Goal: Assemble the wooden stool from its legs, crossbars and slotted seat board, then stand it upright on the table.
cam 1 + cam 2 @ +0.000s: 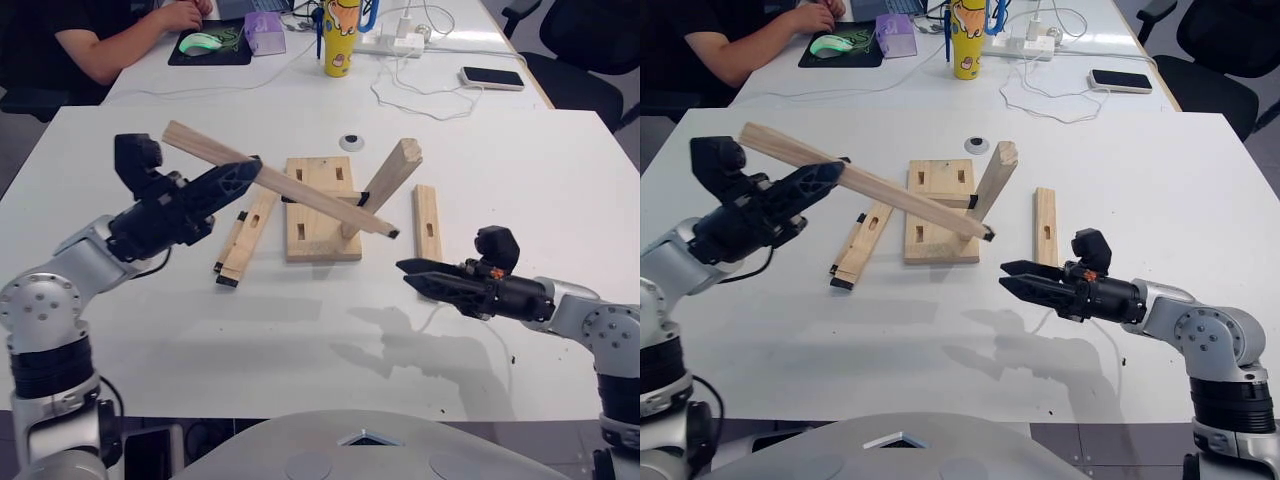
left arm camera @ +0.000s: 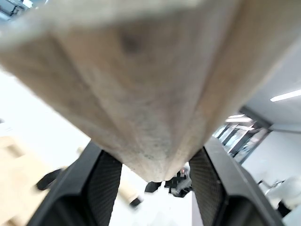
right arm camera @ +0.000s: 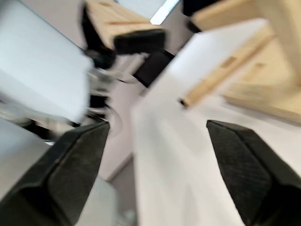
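Assembly looks barely begun: the pale rectangular slotted seat board [image 1: 320, 240] lies flat mid-table with one chunky raw-wood leg [image 1: 388, 180] leaning out of it, while a flat slotted crossbar [image 1: 427, 222] to its right and two black-tipped bars [image 1: 245, 235] to its left lie loose on the matt white table [image 1: 520, 180]. The left gripper [image 1: 240, 175] is clenched on a long square-section timber leg [image 1: 310, 197], slanted above the board with its black-capped end by the leaning leg's foot; the right gripper [image 1: 405, 273] hangs released nearby, holding nothing
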Motion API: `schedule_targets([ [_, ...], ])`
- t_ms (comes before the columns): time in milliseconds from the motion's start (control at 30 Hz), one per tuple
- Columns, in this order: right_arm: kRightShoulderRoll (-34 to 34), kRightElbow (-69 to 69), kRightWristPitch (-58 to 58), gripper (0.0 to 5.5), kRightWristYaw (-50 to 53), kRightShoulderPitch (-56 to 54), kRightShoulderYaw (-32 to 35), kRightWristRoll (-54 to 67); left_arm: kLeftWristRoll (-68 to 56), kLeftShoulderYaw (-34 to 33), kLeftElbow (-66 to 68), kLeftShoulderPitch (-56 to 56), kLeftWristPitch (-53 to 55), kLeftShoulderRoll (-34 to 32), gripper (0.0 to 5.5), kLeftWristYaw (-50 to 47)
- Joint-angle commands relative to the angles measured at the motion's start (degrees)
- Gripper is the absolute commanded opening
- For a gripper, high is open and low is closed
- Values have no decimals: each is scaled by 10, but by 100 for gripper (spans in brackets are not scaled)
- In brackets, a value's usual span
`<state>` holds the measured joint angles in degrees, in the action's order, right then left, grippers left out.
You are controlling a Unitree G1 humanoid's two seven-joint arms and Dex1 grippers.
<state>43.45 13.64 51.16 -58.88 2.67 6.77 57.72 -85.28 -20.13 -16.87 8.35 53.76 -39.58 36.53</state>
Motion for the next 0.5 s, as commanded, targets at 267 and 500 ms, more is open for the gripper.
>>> schedule_targets([
  [267, -126, -65, -443, 340, 177, 22, -213, -480, 180, -13, 115, 40, -22, -156, 203, 179],
  [500, -187, -145, -510, 340, 259, 23, -213, -542, 246, -12, 154, 54, -42, -163, 203, 231],
])
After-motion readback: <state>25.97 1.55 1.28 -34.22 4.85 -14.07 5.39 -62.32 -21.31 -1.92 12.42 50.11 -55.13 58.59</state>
